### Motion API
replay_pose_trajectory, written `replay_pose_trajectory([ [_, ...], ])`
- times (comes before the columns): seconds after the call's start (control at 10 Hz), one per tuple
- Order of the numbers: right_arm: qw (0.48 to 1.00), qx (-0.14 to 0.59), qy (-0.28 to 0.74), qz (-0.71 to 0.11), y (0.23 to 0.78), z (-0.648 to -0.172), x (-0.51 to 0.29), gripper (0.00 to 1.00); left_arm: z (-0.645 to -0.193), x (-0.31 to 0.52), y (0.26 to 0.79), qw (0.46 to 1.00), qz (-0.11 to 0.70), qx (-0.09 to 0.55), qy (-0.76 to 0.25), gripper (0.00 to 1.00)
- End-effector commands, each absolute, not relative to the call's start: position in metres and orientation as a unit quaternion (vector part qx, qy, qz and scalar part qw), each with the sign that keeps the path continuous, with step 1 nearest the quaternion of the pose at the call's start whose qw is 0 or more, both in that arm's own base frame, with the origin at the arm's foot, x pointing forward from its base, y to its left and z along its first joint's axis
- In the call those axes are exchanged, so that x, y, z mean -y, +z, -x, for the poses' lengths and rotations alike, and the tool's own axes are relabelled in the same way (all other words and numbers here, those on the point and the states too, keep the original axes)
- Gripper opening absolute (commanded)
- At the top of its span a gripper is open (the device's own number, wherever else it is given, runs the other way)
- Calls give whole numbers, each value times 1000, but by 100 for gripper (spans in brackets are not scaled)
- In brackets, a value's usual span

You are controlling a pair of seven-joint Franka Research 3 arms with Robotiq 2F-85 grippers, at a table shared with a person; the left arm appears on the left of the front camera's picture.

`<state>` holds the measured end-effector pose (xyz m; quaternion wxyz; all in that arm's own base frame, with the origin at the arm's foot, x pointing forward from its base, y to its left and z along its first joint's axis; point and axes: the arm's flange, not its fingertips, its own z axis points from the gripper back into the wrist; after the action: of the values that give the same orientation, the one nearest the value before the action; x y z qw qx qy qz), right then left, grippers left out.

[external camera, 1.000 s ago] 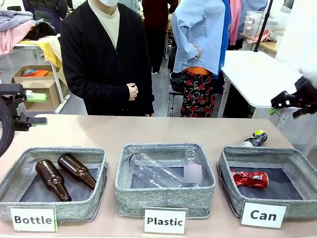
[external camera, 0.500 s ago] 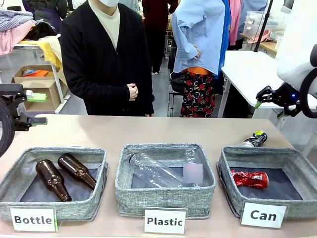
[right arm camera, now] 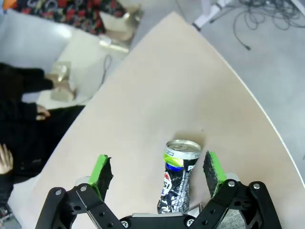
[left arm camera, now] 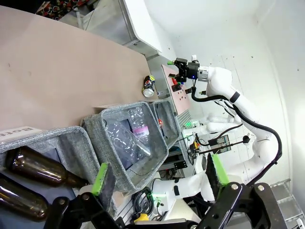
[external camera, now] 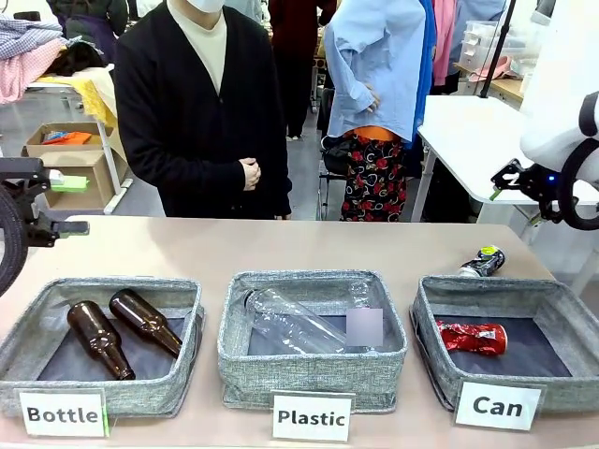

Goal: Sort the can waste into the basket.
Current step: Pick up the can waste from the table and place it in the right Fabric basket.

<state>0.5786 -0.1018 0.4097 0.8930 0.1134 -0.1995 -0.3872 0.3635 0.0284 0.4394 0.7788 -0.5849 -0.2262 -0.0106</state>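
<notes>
From my seat I see three grey bins along the near edge of the table [external camera: 281,248]: "Bottle" bin [external camera: 28,337] w/ two brown glass bottles [external camera: 122,332], "Plastic" bin [external camera: 239,360] w/ a clear plastic bottle [external camera: 290,323], and the "Can" basket [external camera: 426,323] on the robot's right. Red crushed can [external camera: 472,338] lies flat on the basket's dark floor, toward the back-left part. Black-silver can [external camera: 481,262] w/ green-yellow end is on the tabletop just behind the basket's far wall, outside it. R gripper [external camera: 505,178] hangs up high above the table's right end, well clear of that can; in the R wrist cam its fingers [right arm camera: 101,171] stand spread wide, nothing b/w them being gripped, the can [right arm camera: 177,175] on the table far below in line w/ the gap. L gripper [external camera: 70,204] sits at the left edge, released too, pads [left arm camera: 100,177] apart over the "Bottle" bin end, holding nothing. Person [external camera: 201,103] stands at the far side, hand [external camera: 250,173] at the waist.
</notes>
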Motion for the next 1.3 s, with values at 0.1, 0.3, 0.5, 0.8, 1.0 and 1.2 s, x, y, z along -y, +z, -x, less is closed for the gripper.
replay_pose_trajectory([
  [0.1,885,205,-406,-99,403,-556,89,100,-363,-32,441,779,586,223,-20,100],
  [0.3,878,195,-425,-105,393,-547,89,100,-363,-32,441,779,586,223,-20,100],
  [0.5,871,175,-440,-130,384,-547,84,100,-363,-32,441,779,586,223,-20,100],
  [0.8,896,121,-416,-96,367,-540,59,100,-363,-32,441,779,586,223,-20,100],
  [1.0,906,103,-403,-71,351,-541,46,100,-363,-32,441,779,586,223,-20,100],
  [1.2,907,105,-402,-62,347,-543,44,100,-363,-32,441,779,586,223,-20,100],
])
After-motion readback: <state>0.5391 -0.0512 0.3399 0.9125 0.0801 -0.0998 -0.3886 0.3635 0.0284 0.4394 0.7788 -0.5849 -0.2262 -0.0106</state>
